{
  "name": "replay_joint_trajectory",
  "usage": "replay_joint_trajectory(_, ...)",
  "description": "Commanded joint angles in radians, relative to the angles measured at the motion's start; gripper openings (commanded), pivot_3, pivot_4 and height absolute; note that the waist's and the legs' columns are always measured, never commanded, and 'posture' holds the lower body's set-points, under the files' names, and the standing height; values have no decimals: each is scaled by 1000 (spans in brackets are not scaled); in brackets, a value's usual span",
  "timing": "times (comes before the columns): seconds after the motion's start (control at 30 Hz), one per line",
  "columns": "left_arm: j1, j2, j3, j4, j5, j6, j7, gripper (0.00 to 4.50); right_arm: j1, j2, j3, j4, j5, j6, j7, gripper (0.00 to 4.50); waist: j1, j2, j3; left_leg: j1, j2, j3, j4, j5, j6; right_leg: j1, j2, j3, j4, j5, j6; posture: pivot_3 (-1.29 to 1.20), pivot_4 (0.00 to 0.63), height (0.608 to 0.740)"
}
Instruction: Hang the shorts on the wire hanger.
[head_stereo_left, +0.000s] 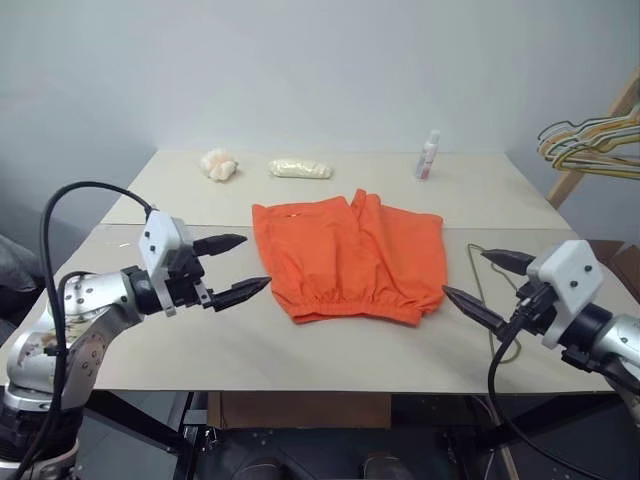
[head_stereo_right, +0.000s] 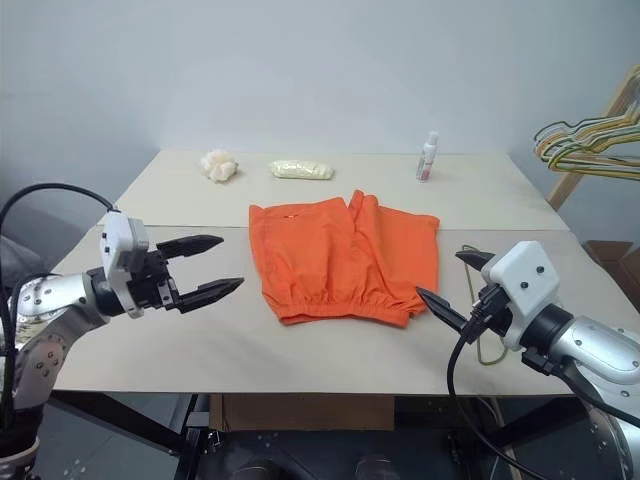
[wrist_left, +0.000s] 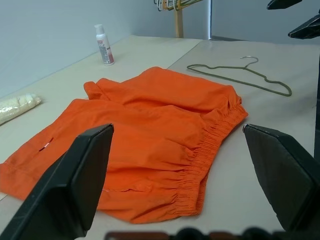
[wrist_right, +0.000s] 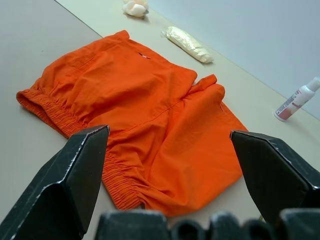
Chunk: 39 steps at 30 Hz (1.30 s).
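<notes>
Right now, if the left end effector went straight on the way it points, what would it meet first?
Most likely the shorts. The left end effector, open, points across the table toward their gathered waistband, as its wrist view shows. It seems to sit above the tabletop, so it could skim over them.

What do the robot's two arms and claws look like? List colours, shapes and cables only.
Both arms are silver-grey metal with rounded joints. Each ends in a white boxy wrist block carrying a claw of two black, tapering, pointed fingers: the left claw and the right claw. A thick black cable loops over the left arm; another hangs in a loop under the right arm. No markings can be made out.
</notes>
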Motion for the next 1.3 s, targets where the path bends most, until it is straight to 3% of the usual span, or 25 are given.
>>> replay_joint_trajectory(0.03, -10, -1, 22, 1, 2, -24, -3, 4500, -21, -8, -11, -14, 1, -20, -6, 4475, 0, 0, 0, 0, 0, 0, 0, 0, 0, 0, 0, 0, 0, 0, 0, -139, 0, 740)
replay_joint_trajectory(0.43, 3, 9, 37, -34, -21, -8, -8, 4500, -54, -7, 36, -24, 2, 3, -27, 4475, 0, 0, 0, 0, 0, 0, 0, 0, 0, 0, 0, 0, 0, 0, 0, -131, 0, 740)
replay_joint_trajectory(0.57, 3, 1, 53, -48, -52, 12, 9, 4500, -127, -80, 202, -23, -88, 61, -55, 4475, -3, 0, 0, 1, 1, 0, 0, 0, 0, 0, 0, 1, 1, 0, 0, -141, 0, 740)
replay_joint_trajectory(0.8, 12, 7, 53, -79, -78, 35, 22, 4500, -376, -118, 691, 90, -411, 102, -109, 4475, -5, 0, 0, -1, 1, 1, 0, 0, 0, -3, 0, 1, 1, 0, -1, -154, 0, 740)
replay_joint_trajectory(1.0, -16, 7, 49, -76, -85, 52, 28, 4500, -586, 31, 983, 207, -514, 165, -32, 4475, -13, 0, 0, -4, 0, 0, 0, 0, 0, -6, 0, 0, 1, 0, -1, -152, 0, 740)
replay_joint_trajectory(1.17, -11, 6, 45, -90, -94, 63, 36, 4500, -726, 232, 1135, 481, -634, 151, -66, 4475, -37, -1, 0, -5, -1, -1, 1, 0, -1, -8, 0, 0, 3, 0, -1, -151, 0, 740)
replay_joint_trajectory(1.3, -11, 9, 45, -91, -97, 64, 38, 4500, -806, 353, 1199, 639, -678, 125, -29, 3580, -62, -1, 0, -7, -1, -2, 0, 1, -3, -11, -1, 0, 5, 1, -1, -148, 0, 740)
